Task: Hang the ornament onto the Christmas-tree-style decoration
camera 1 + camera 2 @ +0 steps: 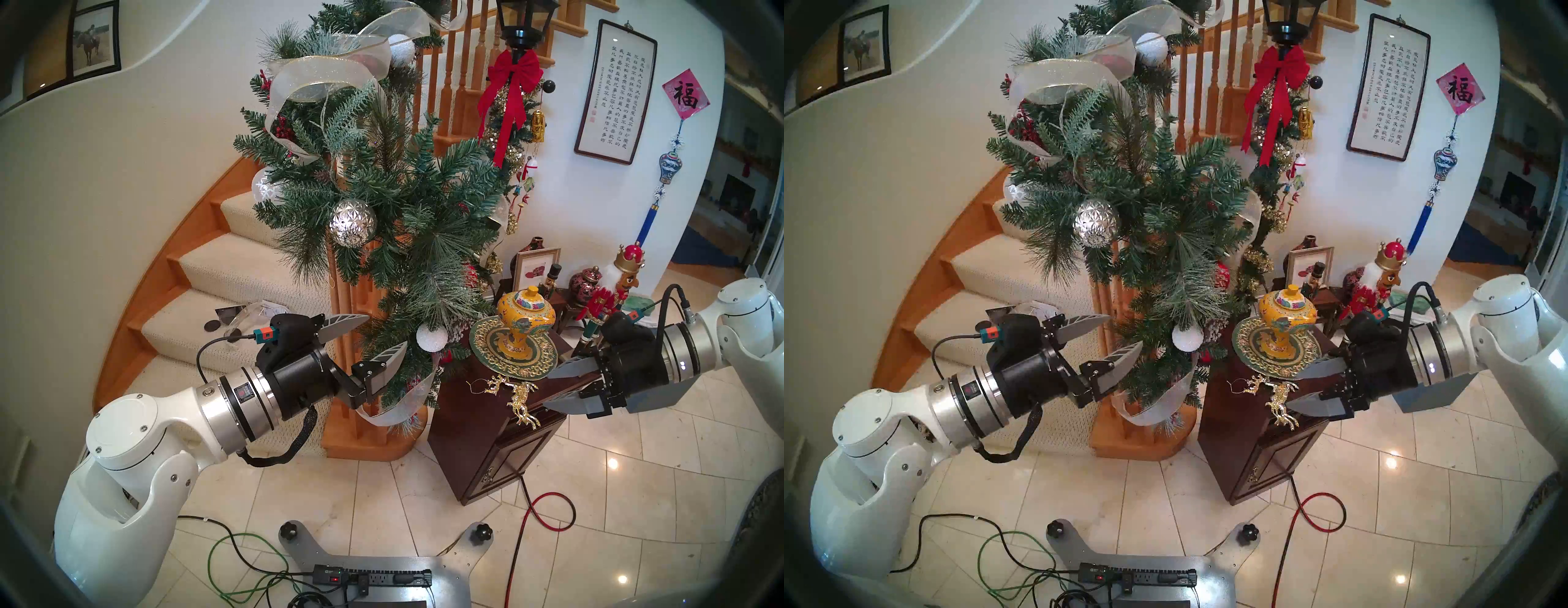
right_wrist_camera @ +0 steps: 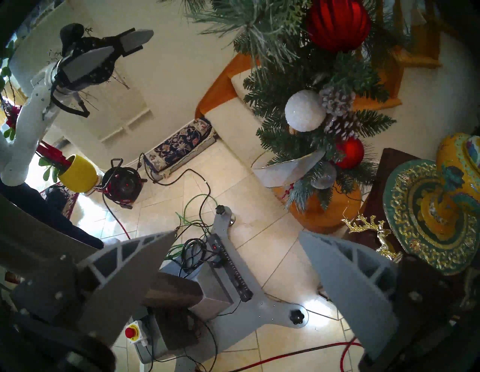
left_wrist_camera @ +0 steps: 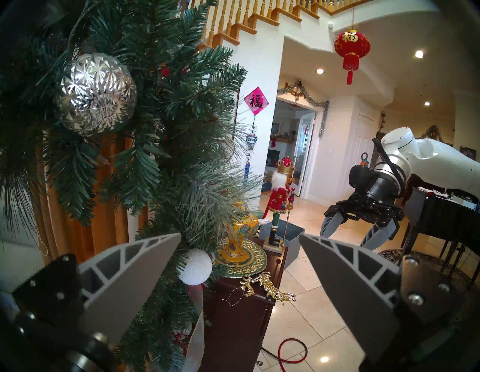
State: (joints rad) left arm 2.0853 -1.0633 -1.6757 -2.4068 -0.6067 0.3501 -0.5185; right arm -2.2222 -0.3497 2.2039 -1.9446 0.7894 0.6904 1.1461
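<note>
We should bring our right pincer (image 1: 551, 388), spread and empty, onto the gold reindeer ornament (image 1: 515, 392) draped over the dark table (image 1: 488, 450) edge, beside the pine garland (image 1: 382, 191). The yellow vase (image 1: 524, 325) crowds it. Our left pincer (image 1: 377, 335), also spread, waits among the needles.

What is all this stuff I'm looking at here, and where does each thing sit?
Bushy green pine garland: one, on the stair rail.
Faceted silver ball: one, in the garland.
Snowy white ball: one, low in the garland.
Gold reindeer chain ornament: one, draped over the cabinet's edge.
Dark wooden cabinet: one, beside the stairs.
Yellow lidded jar: one, on the cabinet.
Red nutcracker figure: one, behind.
Left pincer: open, at the garland.
Right pincer: open, beside the ornament.
</note>
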